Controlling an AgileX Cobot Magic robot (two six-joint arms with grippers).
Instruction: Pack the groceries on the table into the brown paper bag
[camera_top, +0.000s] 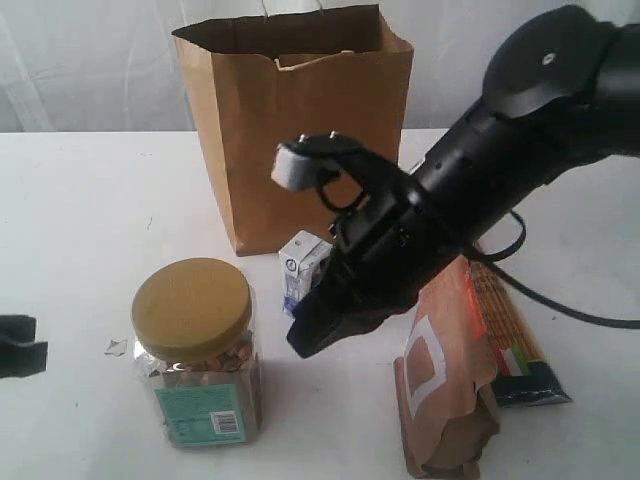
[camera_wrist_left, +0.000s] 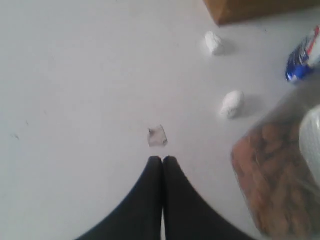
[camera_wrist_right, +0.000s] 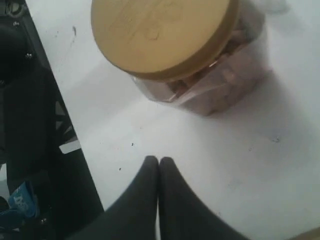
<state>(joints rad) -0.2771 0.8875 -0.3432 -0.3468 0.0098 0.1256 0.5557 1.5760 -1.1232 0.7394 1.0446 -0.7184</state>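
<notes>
The large flat white tabletop (camera_top: 90, 220) is carrying everything. At the far middle the upright brown kraft paper bag (camera_top: 290, 150) is standing with its mouth gaping upward, ready for loading from above, I judge. The black right gripper (camera_top: 305, 340) is hanging over the near middle, jaws pressed together on nothing, just right of the clear tan-lidded jar (camera_top: 200, 350). On the near right a crinkled brown-orange pouch (camera_top: 445, 380) and a long stiff spaghetti pack (camera_top: 510, 330) are lying flat. A small white-blue carton (camera_top: 303, 262) is standing just before the bag. The left gripper (camera_wrist_left: 163, 160) is sitting at the near-left edge — likewise pinched and empty.
</notes>
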